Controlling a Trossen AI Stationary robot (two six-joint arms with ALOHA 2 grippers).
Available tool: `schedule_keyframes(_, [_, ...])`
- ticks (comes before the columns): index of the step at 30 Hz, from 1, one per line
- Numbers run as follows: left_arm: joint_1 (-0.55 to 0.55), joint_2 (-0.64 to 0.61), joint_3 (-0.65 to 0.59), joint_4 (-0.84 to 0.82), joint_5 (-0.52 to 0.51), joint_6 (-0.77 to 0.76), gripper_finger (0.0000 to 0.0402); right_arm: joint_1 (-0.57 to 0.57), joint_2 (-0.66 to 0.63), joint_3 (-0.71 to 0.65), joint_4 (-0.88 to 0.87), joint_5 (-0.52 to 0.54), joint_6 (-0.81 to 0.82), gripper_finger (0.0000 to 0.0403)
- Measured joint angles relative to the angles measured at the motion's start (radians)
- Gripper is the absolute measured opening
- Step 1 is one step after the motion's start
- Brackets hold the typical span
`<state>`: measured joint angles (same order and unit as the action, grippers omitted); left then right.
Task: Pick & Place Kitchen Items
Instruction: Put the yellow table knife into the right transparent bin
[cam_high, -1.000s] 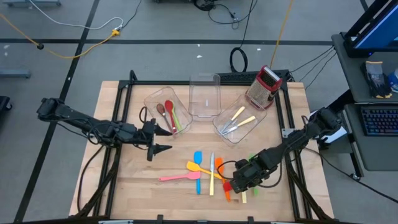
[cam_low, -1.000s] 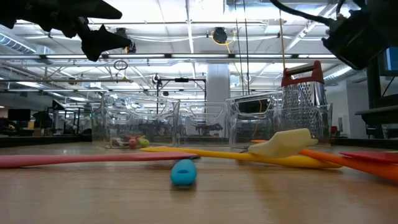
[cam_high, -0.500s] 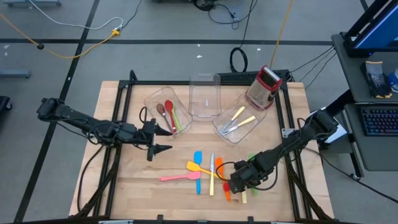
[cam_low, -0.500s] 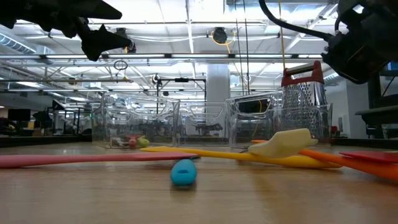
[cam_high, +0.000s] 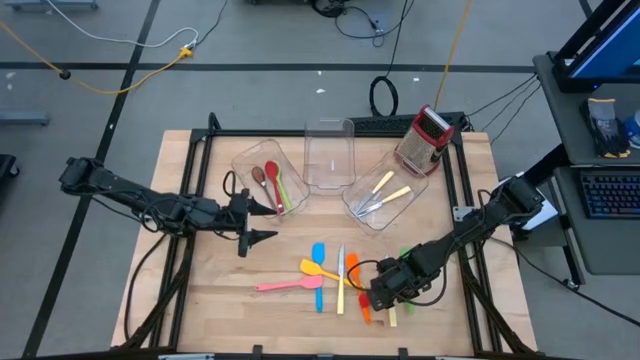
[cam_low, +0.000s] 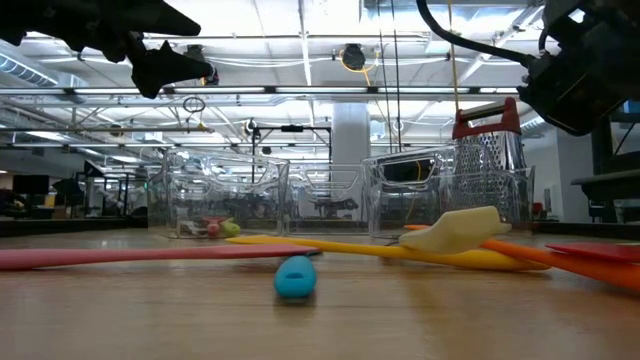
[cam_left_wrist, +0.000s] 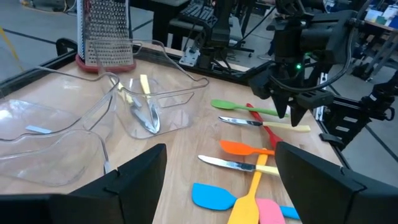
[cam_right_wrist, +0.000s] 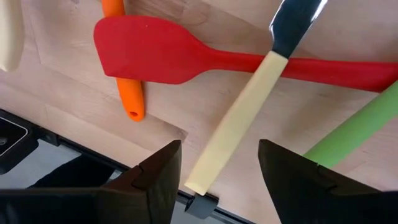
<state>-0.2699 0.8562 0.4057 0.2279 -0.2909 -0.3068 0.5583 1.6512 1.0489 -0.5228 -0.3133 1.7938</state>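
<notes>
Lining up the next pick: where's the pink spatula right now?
In the high view the pink spatula lies flat on the table's near-middle, its blade end by the blue spatula, left of the yellow spatula.

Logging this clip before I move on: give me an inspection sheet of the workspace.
Surface: wooden table, black frame.
Job's things: spatulas and cutlery loose at the front; spoons in the left bin; cream-handled cutlery in the right bin; middle bin looks empty.
Clutter: box grater at the back right.
Grippers: left claw open, raised, idle; right claw open over the cream-handled knife.
Cables: on the floor behind.
Surroundings: desk with keyboard at right.
</notes>
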Motion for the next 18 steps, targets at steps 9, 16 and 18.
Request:
schedule_keyframes(9, [0.000,0.000,0.000,0.000,0.000,0.009,0.0306,0.000,0.000,0.000,0.006,0.002,0.008,0.0206])
schedule_keyframes(16, [0.000,0.000,0.000,0.002,0.000,0.017,0.0306,0.012,0.039,0.000,0.058,-0.002,0.027,0.0206])
schedule_keyframes(18, [0.000,0.000,0.000,0.004,0.000,0.017,0.0306,0.014,0.050,0.000,0.053,-0.003,0.027,0.0206])
